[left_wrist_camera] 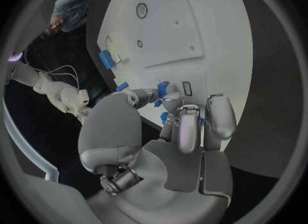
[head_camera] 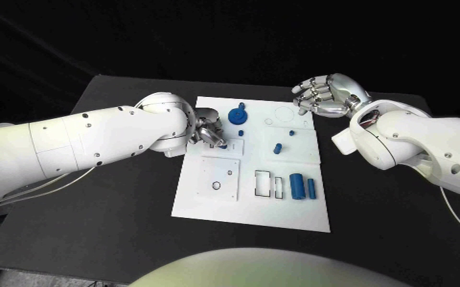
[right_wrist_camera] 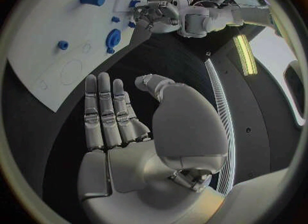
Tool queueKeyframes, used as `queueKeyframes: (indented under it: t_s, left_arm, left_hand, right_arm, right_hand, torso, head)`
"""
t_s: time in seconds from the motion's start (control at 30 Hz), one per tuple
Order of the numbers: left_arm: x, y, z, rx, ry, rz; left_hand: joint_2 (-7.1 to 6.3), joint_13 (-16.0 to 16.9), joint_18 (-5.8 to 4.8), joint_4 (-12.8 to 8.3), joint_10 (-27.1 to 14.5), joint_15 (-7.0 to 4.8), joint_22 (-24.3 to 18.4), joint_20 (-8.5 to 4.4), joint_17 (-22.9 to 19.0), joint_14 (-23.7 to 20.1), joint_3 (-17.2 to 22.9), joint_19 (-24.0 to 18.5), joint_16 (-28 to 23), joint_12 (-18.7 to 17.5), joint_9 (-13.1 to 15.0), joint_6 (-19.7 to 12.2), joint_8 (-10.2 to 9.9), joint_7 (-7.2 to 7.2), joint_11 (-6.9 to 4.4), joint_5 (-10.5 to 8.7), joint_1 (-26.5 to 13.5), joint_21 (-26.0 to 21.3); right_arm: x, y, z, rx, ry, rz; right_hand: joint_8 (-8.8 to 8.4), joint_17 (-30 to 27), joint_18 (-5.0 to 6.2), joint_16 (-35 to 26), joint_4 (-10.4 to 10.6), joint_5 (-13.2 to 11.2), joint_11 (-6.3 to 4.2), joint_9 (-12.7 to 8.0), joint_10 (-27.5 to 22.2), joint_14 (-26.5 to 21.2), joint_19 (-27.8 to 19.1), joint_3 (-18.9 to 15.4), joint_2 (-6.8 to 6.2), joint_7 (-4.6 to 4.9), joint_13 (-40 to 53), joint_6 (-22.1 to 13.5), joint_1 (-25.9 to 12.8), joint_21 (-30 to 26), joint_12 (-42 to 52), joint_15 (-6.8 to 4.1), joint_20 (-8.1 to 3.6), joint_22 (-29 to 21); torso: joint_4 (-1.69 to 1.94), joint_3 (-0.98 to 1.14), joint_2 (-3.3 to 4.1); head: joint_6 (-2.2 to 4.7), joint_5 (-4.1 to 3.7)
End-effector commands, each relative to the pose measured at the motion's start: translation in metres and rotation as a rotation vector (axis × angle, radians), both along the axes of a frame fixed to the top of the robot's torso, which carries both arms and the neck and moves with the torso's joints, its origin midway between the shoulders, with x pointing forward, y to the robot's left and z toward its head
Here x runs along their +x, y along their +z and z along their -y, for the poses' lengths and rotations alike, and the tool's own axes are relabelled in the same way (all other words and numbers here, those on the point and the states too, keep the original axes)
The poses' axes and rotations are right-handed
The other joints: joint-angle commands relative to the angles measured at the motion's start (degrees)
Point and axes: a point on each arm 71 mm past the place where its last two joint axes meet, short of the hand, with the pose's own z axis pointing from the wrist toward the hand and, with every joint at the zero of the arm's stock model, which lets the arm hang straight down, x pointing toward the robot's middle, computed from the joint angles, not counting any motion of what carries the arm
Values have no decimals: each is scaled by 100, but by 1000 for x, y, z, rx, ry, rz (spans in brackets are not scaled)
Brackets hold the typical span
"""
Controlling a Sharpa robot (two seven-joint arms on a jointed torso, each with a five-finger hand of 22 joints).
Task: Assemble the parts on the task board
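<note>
Two white arms reach over the black desk toward the white board at its middle.

At the left, the left hand hovers above the board's left part, its fingers curled down around a small blue part; the left wrist view shows blue between the fingertips, so the hand appears to pinch this piece above the board. Just near of that hand lies a white square panel with a small round hole.

Right of the left hand, on the board's far part, stands a round blue disc with a knob. A tiny blue peg lies just near of it. Further right a short blue pin lies tilted near the board's middle, and another small blue bit sits beyond it toward the far right.

On the board's near right part two outlined rectangular slots sit side by side, then a blue cylinder lying lengthwise, then a thinner blue bar just beside it.

At the far right, the right hand hovers above the board's far right corner, released, fingers straight and close together, thumb apart, holding nothing.
</note>
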Motion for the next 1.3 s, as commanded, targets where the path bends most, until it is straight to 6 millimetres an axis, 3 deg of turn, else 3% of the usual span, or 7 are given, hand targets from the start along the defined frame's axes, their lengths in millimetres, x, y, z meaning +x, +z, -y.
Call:
queueKeyframes:
  t_s: [0.03, 0.83, 1.3]
  left_arm:
    - [-2, -2, 2, -4, -6, -22]
    - [0, -2, 1, -20, 9, -31]
    - [1, -3, 5, -29, 15, -39]
  left_hand:
    - [-14, 18, -88, -772, 41, -51, 0, 7, 1163, 488, 716, 41, 27, 37, 8, 0, 11, -48, 4, -22, -71, 12]
    - [1, 53, -92, -524, 50, -70, 14, -13, 1163, 489, 469, 54, 21, 44, -15, 64, -38, -79, -17, -77, -303, 2]
    - [148, 73, -95, -508, 60, -80, 30, -21, 1167, 490, 524, 66, 21, 48, -15, 75, -50, -90, -31, -57, -269, 4]
  right_arm:
    - [0, 0, 0, 0, 6, -3]
    - [-1, 0, 1, 1, 1, -3]
    - [-2, 0, 1, 1, 1, -3]
  right_hand:
    - [17, -8, 45, -35, -6, -7, 249, -9, -283, -42, -5, -25, 68, 329, -6, 50, -9, -25, 39, 14, 49, -5]
    - [25, -26, 44, -54, 0, -7, 255, -23, -298, -67, -10, -35, 66, 333, -42, 43, -11, -57, 57, 23, 58, -40]
    - [32, -38, 44, -67, 1, -6, 258, -32, -305, -85, -15, -39, 66, 335, -64, 40, -10, -78, 71, 29, 64, -61]
  torso:
    - [-4, -1, 0]
    - [1, -2, 2]
    - [3, -4, 2]
  head:
    - [-1, -4]
    - [-3, -42]
    - [-14, -60]
